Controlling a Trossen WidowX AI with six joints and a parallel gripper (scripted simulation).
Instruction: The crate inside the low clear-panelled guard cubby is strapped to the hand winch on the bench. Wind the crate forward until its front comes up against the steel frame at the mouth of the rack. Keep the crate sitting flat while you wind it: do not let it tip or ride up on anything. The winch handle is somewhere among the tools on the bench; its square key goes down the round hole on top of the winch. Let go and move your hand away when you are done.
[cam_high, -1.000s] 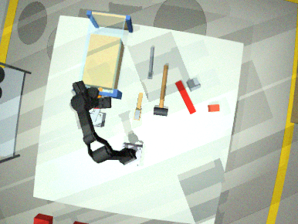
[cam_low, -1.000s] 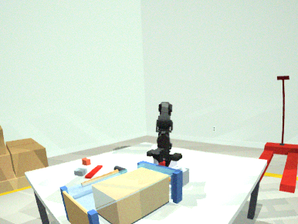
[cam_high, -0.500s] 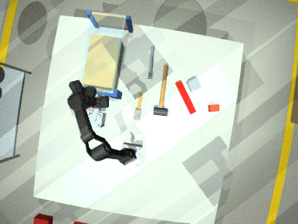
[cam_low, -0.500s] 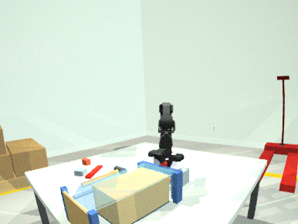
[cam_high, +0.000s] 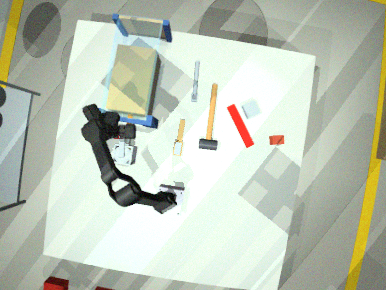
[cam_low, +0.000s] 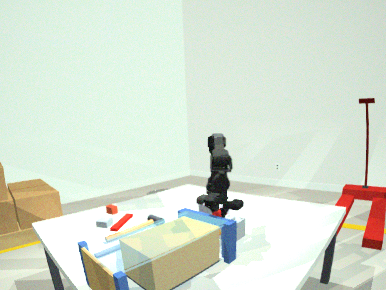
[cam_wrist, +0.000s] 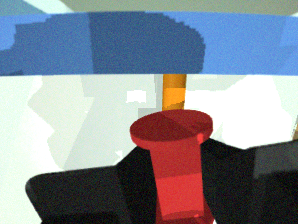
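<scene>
The tan crate (cam_high: 132, 80) (cam_low: 172, 250) sits flat in the clear-panelled cubby, its front close to the blue steel frame (cam_high: 150, 122) (cam_low: 229, 242) (cam_wrist: 240, 45); whether they touch I cannot tell. An orange strap (cam_wrist: 174, 95) runs out under the frame. The grey winch (cam_high: 123, 155) (cam_low: 240, 228) stands just in front of the mouth. My gripper (cam_high: 117, 134) (cam_low: 218, 209) (cam_wrist: 168, 136) is shut on the red grip of the winch handle (cam_wrist: 175, 160), over the side of the winch nearest the frame. The square key and the winch's hole are hidden.
Right of the cubby lie a grey bar (cam_high: 195, 82), a mallet (cam_high: 212, 110), a small wooden-handled tool (cam_high: 180, 131), a red bar (cam_high: 240, 125) (cam_low: 122, 222), a grey block (cam_high: 251, 108) (cam_low: 104, 222) and a red block (cam_high: 276, 140) (cam_low: 111, 209).
</scene>
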